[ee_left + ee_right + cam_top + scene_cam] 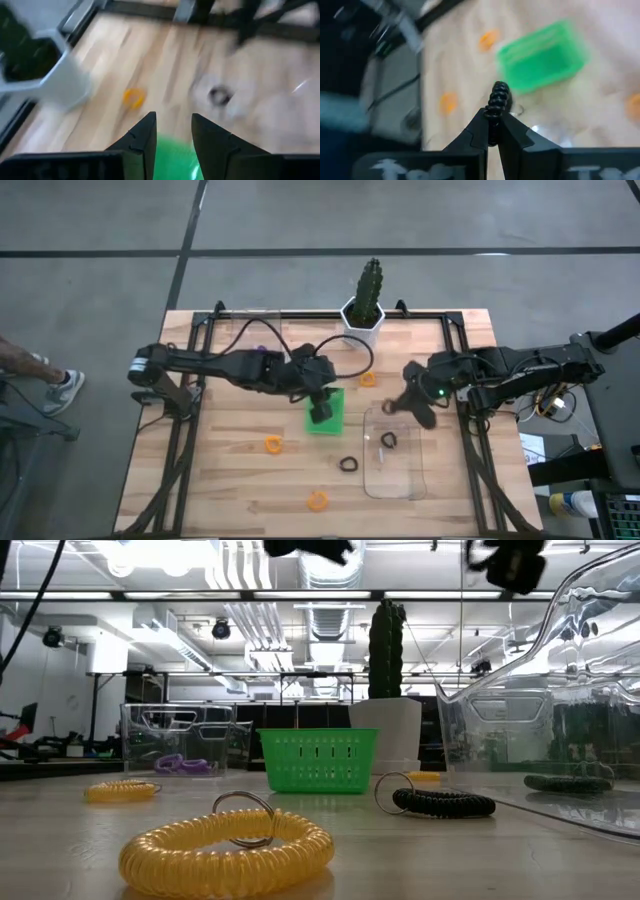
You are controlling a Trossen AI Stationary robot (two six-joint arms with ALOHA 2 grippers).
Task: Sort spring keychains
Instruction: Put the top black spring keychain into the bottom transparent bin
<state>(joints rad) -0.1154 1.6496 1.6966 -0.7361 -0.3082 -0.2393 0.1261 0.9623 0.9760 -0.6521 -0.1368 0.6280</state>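
Note:
Three orange spring keychains lie flat on the wood. One black keychain lies on the table. Another black one lies inside the clear tray. Purple ones sit in a clear box. My left gripper is open above the green tray, touching nothing. My right gripper hovers by the clear tray's far left corner, shut on a black keychain. My right gripper pinches a black coiled keychain between its two fingertips. The fingers are on one end of the coil, and the rest stands out past the tips. The wrist view shows table and green tray well beyond it, so it looks lifted clear.
A white pot with a cactus stands at the table's far edge. The black frame rails run along both sides of the table. A person's leg and shoe show beyond the left edge. Bare wood lies along the near edge.

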